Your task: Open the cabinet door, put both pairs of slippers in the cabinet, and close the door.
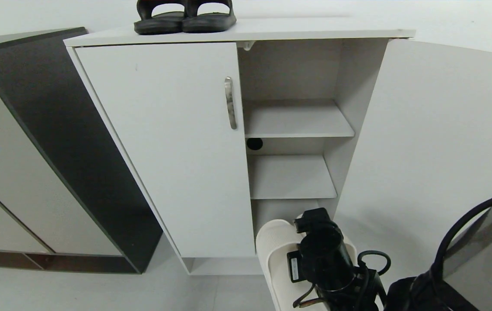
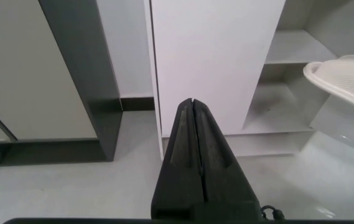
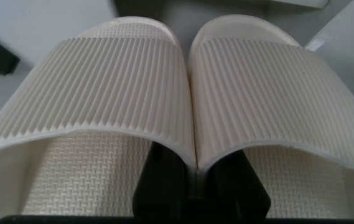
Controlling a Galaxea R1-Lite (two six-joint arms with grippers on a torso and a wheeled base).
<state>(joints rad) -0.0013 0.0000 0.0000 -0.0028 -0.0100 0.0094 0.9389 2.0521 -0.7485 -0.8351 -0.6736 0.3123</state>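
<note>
R gripper [image 3: 195, 183] clamps the white slippers [image 1: 277, 252] by their touching inner edges. The pair hangs low, just in front of the cabinet [image 1: 237, 32], at its open right half. Long axis runs near-to-far, toes twd the bottom compartment [image 1: 282, 207], so prob. a straight push in. Black slippers [image 1: 184, 19] sit on the cabinet top, far left. L gripper [image 2: 192, 109] is shut, empty, near the closed left door [image 1: 163, 142].
</note>
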